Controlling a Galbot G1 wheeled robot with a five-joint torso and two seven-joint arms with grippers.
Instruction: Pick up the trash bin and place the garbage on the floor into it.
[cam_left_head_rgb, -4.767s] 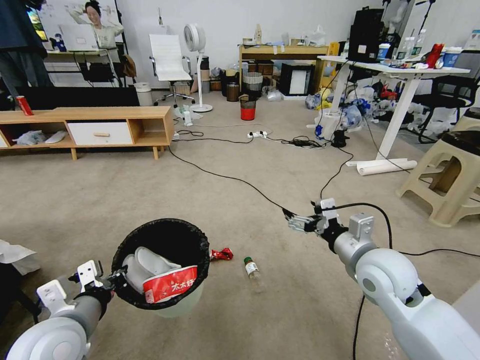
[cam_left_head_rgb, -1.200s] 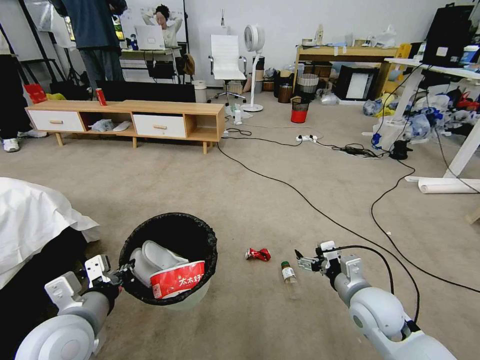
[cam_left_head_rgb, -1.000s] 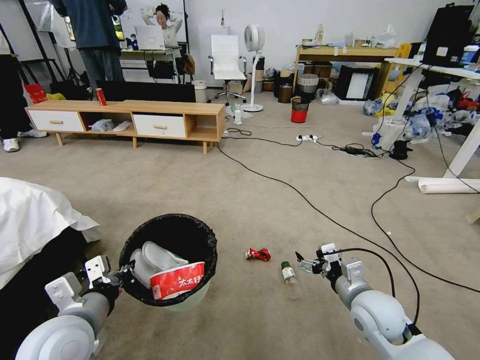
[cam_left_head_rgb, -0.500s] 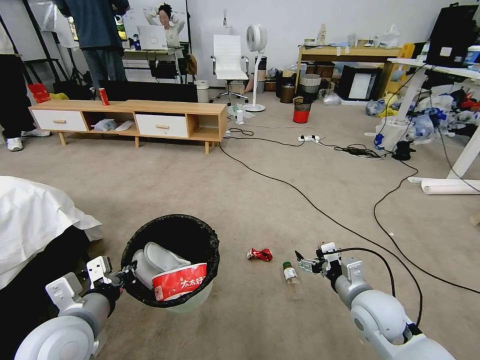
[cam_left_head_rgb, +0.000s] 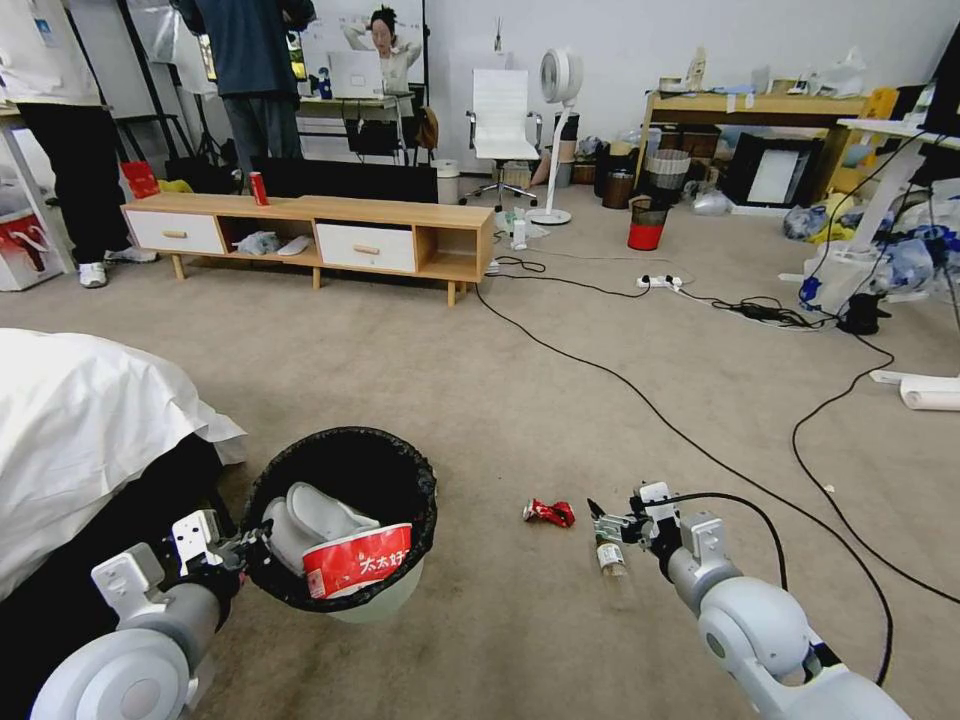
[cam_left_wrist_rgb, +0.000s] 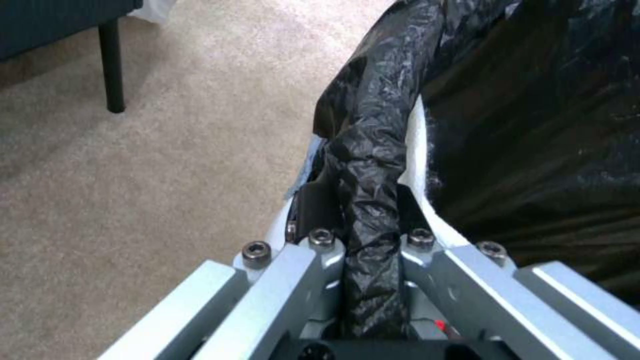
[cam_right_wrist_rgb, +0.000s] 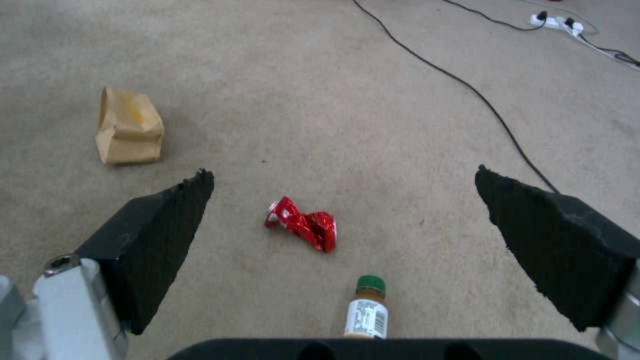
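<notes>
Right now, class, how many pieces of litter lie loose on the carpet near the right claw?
3: a crushed red can just ahead of the open right claw, a small green-capped clear bottle nearest it, and a crumpled brown paper bag farther off. Others may be hidden.

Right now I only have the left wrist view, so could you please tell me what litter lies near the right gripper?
Observer: A crushed red can and a green-capped bottle lie on the carpet just ahead of the right gripper.
Operator: Thank you. Are its fingers open?
Observer: Yes, spread wide with nothing between them.
Operator: Is there anything else to collect?
Observer: A crumpled brown paper bag lies farther off, apart from both.
</notes>
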